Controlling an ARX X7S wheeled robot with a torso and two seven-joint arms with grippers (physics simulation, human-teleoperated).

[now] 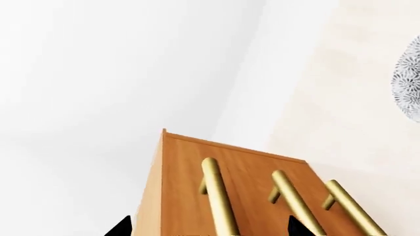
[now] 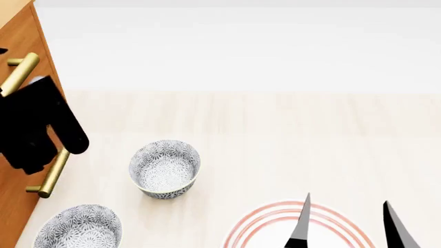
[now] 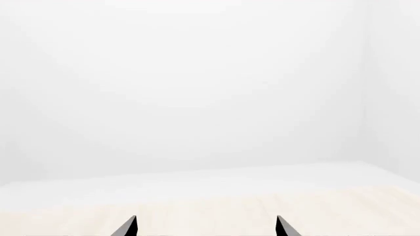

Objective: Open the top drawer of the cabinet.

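The orange-brown cabinet (image 1: pixel 259 169) fills the lower part of the left wrist view and stands at the left edge of the head view (image 2: pixel 20 36). Three brass bar handles show on its front. The top drawer's front (image 1: pixel 182 191) lies nearest the cabinet's edge, and its brass handle (image 1: pixel 218 196) runs between my left fingertips. My left gripper (image 1: pixel 208 227) is open, with one black fingertip on each side of that handle and not touching it. In the head view the black left arm (image 2: pixel 34 124) covers part of the front. My right gripper (image 2: pixel 348 225) is open and empty over the table.
Two patterned bowls stand near the cabinet, one (image 2: pixel 165 168) in the middle left and one (image 2: pixel 79 227) at the front left. A red-ringed plate (image 2: pixel 258 227) lies under my right gripper. The light wooden table (image 2: pixel 276 129) meets a white wall behind.
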